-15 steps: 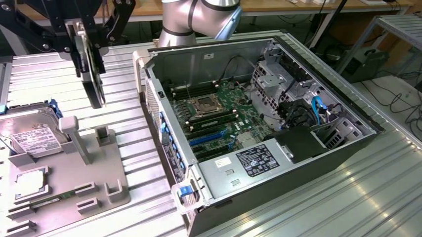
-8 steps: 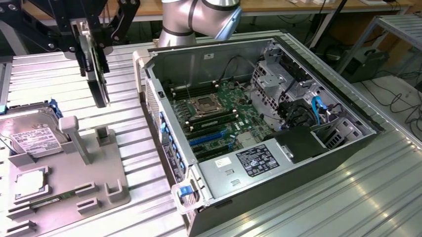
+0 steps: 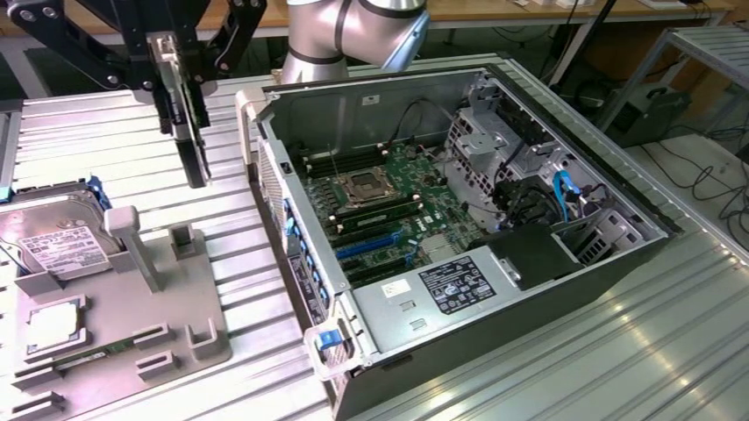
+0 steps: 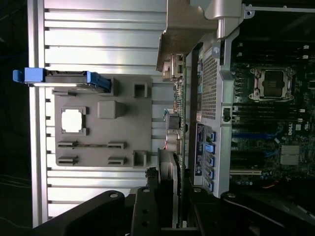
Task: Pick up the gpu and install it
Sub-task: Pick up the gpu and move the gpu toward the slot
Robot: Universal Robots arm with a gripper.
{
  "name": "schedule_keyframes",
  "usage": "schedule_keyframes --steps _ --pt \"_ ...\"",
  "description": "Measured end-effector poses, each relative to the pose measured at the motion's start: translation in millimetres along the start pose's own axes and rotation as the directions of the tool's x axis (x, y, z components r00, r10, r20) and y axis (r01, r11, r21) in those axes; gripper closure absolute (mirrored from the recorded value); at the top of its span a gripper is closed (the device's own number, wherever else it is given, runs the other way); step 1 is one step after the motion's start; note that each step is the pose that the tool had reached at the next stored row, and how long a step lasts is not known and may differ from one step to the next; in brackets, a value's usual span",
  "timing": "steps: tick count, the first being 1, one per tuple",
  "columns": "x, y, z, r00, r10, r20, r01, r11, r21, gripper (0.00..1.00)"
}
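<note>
Over ribbed metal table (image 3: pixel 105 132), end effector (image 3: pixel 184 77) grips gpu (image 3: pixel 193 149) hanging upright beneath it.

The exterior view looks from high up and at a slant down onto the ribbed metal table (image 3: pixel 655 351). It stands far enough back to take in the whole open computer case (image 3: pixel 492 368), the grey fixture (image 3: pixel 175 307) at the exterior view's left, and the lower part of the arm (image 3: pixel 351 35) at the far edge. The wrist view sits just behind the hand (image 4: pixel 172 189) and faces straight down along the gpu (image 4: pixel 180 113) clamped in it, seen edge-on and very near, with the table well below. Both views share the fixture, the blue-handled hard drive (image 3: pixel 59 241) at its end, and the CPU socket (image 3: pixel 363 184) inside the case.
</note>
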State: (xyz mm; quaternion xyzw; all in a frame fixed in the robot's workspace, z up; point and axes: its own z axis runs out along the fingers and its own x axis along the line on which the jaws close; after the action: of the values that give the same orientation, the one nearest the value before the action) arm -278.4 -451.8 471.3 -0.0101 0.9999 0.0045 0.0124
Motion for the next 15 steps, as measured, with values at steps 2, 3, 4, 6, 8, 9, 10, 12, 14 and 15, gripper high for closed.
schedule_keyframes --steps 2,3,4,6,8,9,10,12,14,15 --pt "-1.9 0.0 0.0 1.0 0.0 0.0 0.0 1.0 0.0 0.72" --pt "-3.0 -0.1 0.1 1.0 0.0 0.0 0.0 1.0 0.0 0.72" --pt "-4.3 -0.1 0.1 1.0 0.0 0.0 0.0 1.0 0.0 0.72" --pt "-6.5 -0.1 0.2 1.0 0.0 0.0001 0.0 1.0 0.0 0.72" --pt "-8.6 -0.2 0.2 1.0 0.0 0.0 0.0 1.0 0.0 0.72" --pt "-10.1 -0.2 0.3 1.0 0.0 0.0001 0.0 1.0 0.0 0.72" --pt "-11.5 -0.2 0.3 1.0 0.0 0.0 0.0 1.0 0.0 0.72" --pt "-14.3 -0.3 0.4 1.0 0.0 0.0 0.0 1.0 0.0 0.72" --pt "-17.4 -0.3 0.5 1.0 0.0 0.0 0.0 1.0 0.0 0.72" --pt "-18.8 -0.4 0.6 1.0 0.0 0.0001 0.0 1.0 0.0 0.72"
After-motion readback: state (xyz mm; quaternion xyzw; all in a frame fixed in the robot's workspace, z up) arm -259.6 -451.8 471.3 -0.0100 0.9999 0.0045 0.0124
